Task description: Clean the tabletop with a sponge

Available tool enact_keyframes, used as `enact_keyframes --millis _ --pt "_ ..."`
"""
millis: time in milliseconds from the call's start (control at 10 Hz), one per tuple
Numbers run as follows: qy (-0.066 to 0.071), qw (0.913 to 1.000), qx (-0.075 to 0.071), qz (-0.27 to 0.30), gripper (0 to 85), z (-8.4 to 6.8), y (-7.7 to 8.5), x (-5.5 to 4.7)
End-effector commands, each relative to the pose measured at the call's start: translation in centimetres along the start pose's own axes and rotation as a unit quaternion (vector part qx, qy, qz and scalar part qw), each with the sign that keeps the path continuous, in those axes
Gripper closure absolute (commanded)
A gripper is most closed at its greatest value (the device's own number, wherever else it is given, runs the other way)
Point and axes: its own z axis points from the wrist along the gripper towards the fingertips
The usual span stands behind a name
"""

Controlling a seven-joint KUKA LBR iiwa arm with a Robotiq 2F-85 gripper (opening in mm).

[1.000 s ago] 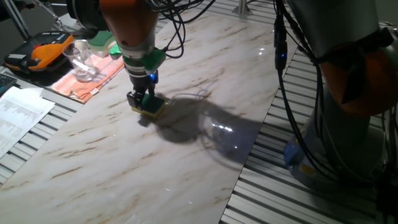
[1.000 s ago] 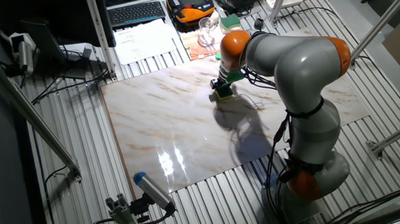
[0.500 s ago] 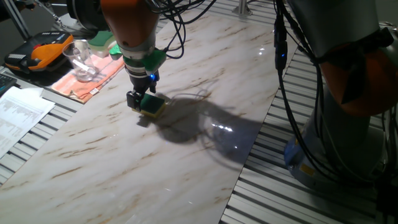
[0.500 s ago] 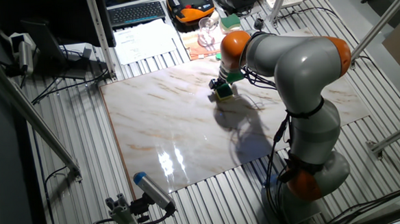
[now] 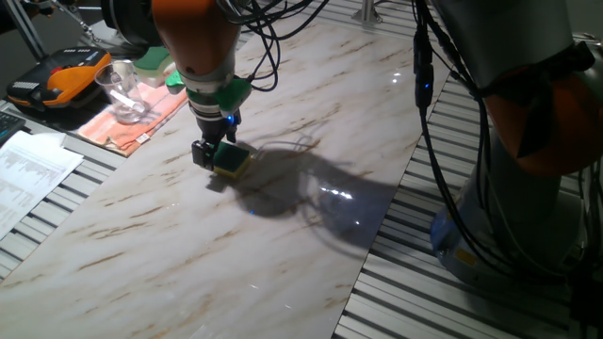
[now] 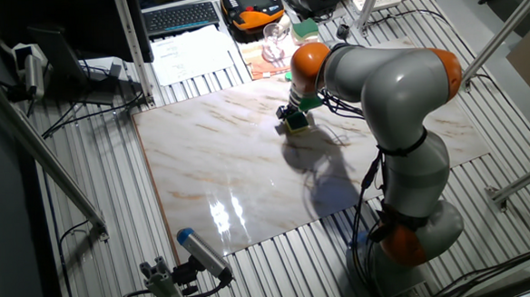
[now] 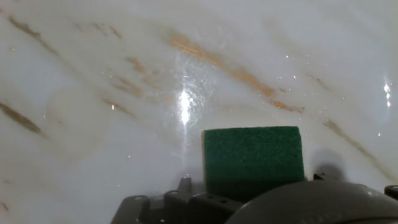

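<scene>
The sponge [image 5: 229,159] sits on the tabletop [image 5: 283,245], under the tool [image 5: 215,155].

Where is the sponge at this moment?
In one fixed view the sponge sits under the open gripper on the tabletop, left of centre, near the orange cloth.

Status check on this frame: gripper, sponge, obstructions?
Gripper open over sponge. Sponge resting on tabletop, green side up. Glass off the slab; path clear.

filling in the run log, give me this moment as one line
phase: releasing | end effector: open over sponge | sponge: resting on tabletop, near its cloth-side edge | arm: over slab
</scene>
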Motion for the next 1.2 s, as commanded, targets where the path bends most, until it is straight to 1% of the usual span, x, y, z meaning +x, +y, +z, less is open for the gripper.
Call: enact_keyframes --millis 0,300,400,500,1100 --pt "0.000 1.0000 -0.001 0.000 0.0 0.15 -0.01 -0.01" --pt "0.000 1.0000 0.000 0.001 0.0 -0.23 -0.10 -0.02" --pt "0.000 1.0000 -0.001 0.001 0.0 -0.15 -0.08 -0.02" --pt "0.000 1.0000 -0.003 0.001 17.0 0.00 -0.05 0.01" --pt "0.001 1.0000 -0.001 0.000 17.0 -0.14 -0.11 0.02"
